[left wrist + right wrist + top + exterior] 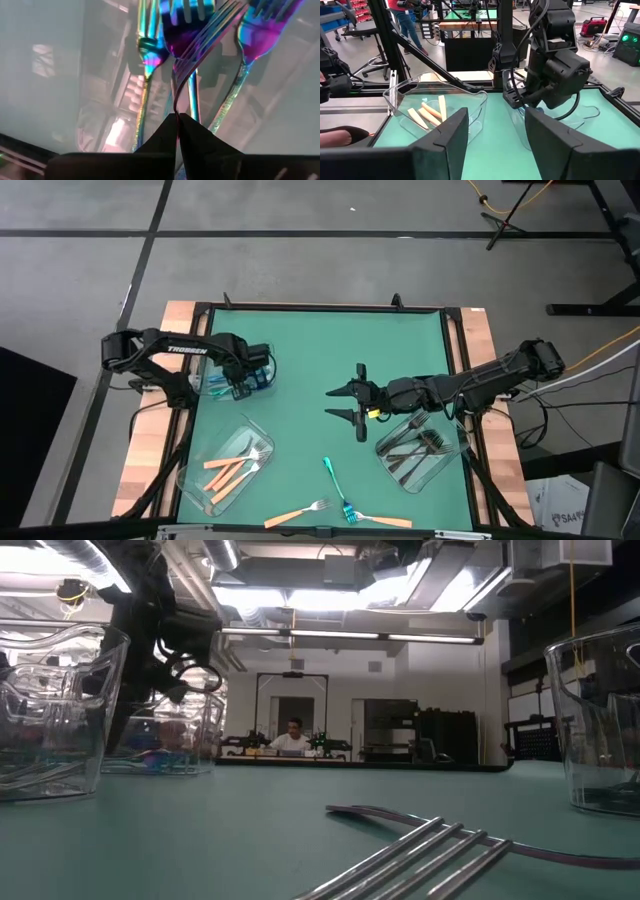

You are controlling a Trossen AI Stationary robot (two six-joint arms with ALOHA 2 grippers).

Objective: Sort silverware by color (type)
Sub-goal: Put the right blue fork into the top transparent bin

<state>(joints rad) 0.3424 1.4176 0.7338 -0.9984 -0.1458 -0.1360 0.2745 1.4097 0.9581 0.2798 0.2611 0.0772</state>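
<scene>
1. Along the lower edge of the high view, three loose forks are seen on the green table (300, 350): an orange-handled fork (297, 514) at lower centre, a blue-teal fork (337, 489) lying diagonally just right of it, and a second orange-handled fork (385, 520) beside that one's tines.
2. In the lower left of the high view, a clear tray (196, 485) is seen holding several orange-handled forks (232, 471).
3. In the lower right of the high view, another clear tray (448, 467) is seen holding the dark grey-black forks (415, 450).
4. The right gripper (358, 402) is placed at mid-frame in the high view, just left of the dark-fork tray; its fingers are spread wide and nothing is held between them. In the right wrist view the two fingers (442, 145) stand well apart over bare green mat.
5. The left gripper (243, 376) is lowered into a third clear tray (262, 370) at centre left of the high view, where blue-teal handles are visible.
6. In the left wrist view the fingertips (165, 132) are pressed together on the thin handle of one iridescent fork (192, 55), with further blue-teal forks (147, 60) lying just beyond it inside the tray.
7. In the low view, fork tines (420, 855) fill the lower centre, and a person (293, 735) is seen far off at the back of the room
</scene>
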